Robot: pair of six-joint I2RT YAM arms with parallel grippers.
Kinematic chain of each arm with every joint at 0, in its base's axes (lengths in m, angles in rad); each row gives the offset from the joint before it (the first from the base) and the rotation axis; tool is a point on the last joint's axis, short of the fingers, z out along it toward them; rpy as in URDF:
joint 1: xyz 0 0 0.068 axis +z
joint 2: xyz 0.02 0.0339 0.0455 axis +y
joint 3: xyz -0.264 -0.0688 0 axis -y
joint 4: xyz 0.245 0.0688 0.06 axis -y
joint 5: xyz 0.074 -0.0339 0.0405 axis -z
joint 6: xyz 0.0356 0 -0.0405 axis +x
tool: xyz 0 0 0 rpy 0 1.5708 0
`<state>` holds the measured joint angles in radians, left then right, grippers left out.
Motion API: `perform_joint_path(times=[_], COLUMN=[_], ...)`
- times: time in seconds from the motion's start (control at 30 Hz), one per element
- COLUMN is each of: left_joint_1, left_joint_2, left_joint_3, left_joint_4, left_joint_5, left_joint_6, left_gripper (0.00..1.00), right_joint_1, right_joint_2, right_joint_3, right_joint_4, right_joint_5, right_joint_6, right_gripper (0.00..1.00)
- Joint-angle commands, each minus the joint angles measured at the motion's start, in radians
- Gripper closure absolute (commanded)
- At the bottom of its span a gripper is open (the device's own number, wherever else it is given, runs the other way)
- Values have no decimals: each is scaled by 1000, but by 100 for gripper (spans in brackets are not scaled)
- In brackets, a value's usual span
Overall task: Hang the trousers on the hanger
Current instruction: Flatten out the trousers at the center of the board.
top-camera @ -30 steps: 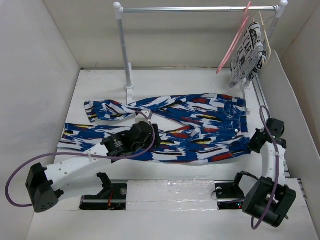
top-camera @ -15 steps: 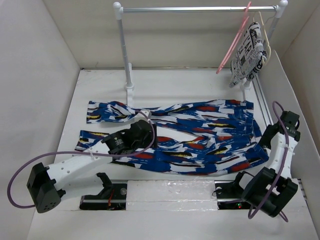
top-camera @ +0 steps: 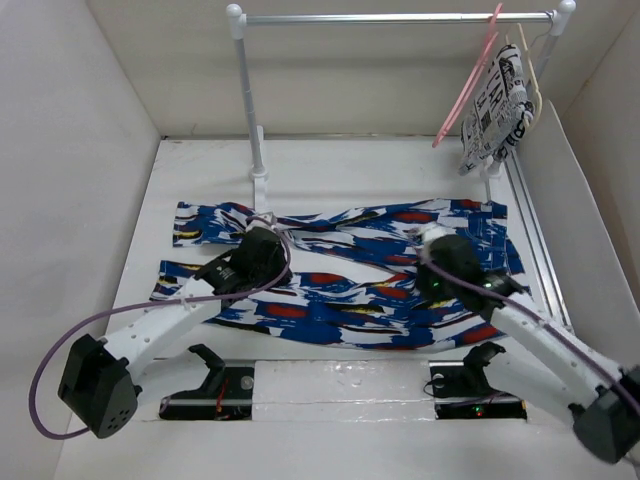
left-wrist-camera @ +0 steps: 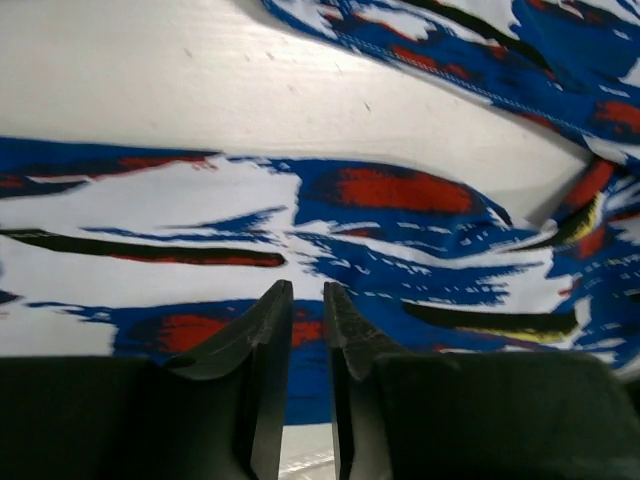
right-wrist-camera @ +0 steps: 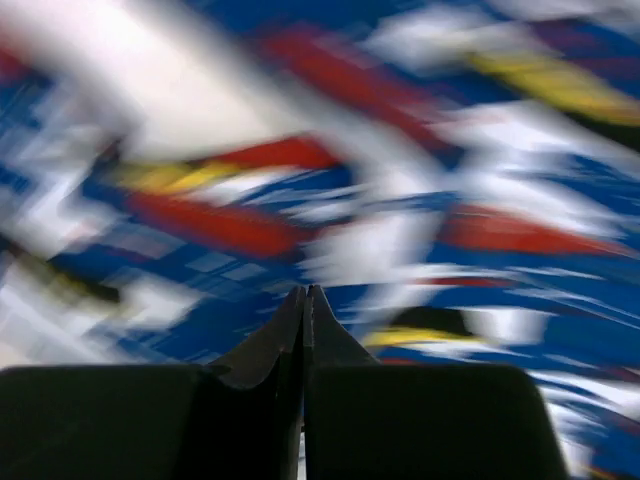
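The top view looks down from high behind the near edge over the whole table [top-camera: 330,165], to the rail [top-camera: 390,18] at the far end. The left wrist view looks past its fingers [left-wrist-camera: 265,340], close over the trousers [left-wrist-camera: 400,190]. The right wrist view does likewise but is blurred. All 3 views share the trousers.

The trousers [top-camera: 360,300] lie spread on the table [top-camera: 350,170], hanger [top-camera: 462,92] on rail [top-camera: 390,18]
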<state>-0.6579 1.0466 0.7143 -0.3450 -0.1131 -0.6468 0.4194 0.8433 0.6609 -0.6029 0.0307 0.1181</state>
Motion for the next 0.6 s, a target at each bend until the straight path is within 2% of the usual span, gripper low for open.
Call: perform_joint_path(times=[0.0,0.07,0.1,0.2,0.23,0.37,0.4,0.47,0.53,0.57], left_joint_1=[-40,-121,-138,-166,-166,-51,17,85,156,168], left_joint_2=[9,64,96,229,254,303,296,250,201,137], left_joint_3=[-39,-24,-1,8,-2,-134,-213,-291,-375,-394], left_joint_4=[106,119,120,138,150,234,259,296,288,266], left_joint_5=[148,124,124,138,138,165,196,274,292,321], left_joint_6=[-69,-99,-114,-158,-201,-304,-319,-359,-372,-428], left_gripper=[87,87,87,87,87,87,87,86,85,84], right_joint_1=[290,430,449,481,481,499,521,551,616,636], right_joint_2=[121,222,326,468,491,556,565,580,591,599], right_joint_3=[-18,18,35,60,48,17,11,3,2,0], right_joint_4=[156,178,186,254,329,432,457,459,456,457], right_joint_5=[54,90,83,66,39,23,11,-6,-11,-20], right_joint_6=[126,103,80,28,20,28,26,22,15,15], right_gripper=[100,100,100,100,100,100,100,100,100,100])
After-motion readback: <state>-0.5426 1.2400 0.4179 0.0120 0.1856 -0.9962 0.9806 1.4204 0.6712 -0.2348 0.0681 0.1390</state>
